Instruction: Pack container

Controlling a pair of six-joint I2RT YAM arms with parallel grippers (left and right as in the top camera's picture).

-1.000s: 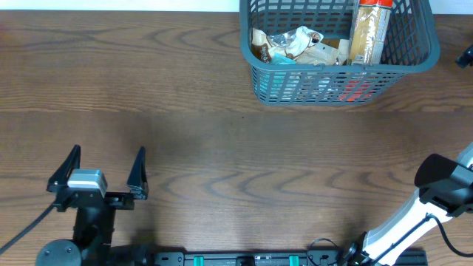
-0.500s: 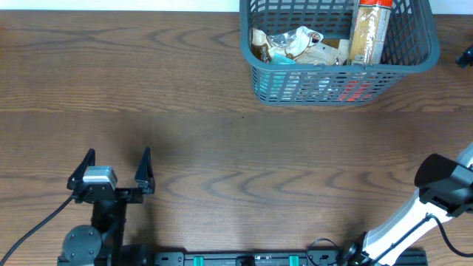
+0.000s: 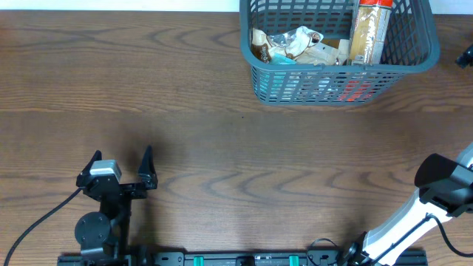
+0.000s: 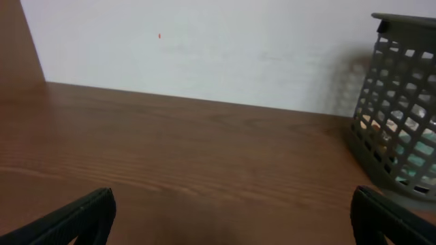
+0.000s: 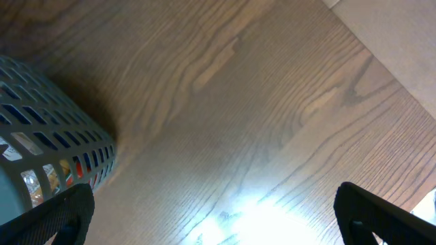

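Note:
The container (image 3: 340, 71), a dark grey-blue lattice basket, stands at the table's far right. Inside it lie crumpled snack packets (image 3: 295, 44) and a tall packet with an orange top (image 3: 368, 33). My left gripper (image 3: 121, 157) is open near the front left, far from the basket, with nothing between its fingers. The left wrist view shows the container (image 4: 402, 116) ahead on the right and the left gripper (image 4: 231, 218) wide over bare wood. In the right wrist view my right gripper (image 5: 214, 218) is open and empty, with the container (image 5: 48, 136) to its left. Overhead shows only a dark tip (image 3: 465, 56) of it.
The right arm's white and black links (image 3: 436, 188) rise at the front right corner. A black cable (image 3: 37, 222) trails from the left arm's wrist. A white wall (image 4: 204, 47) backs the table. The table's edge (image 5: 371, 51) runs past my right gripper.
My left gripper has shifted to the right and come down lower over the table, still open. The right arm and the container have not moved.

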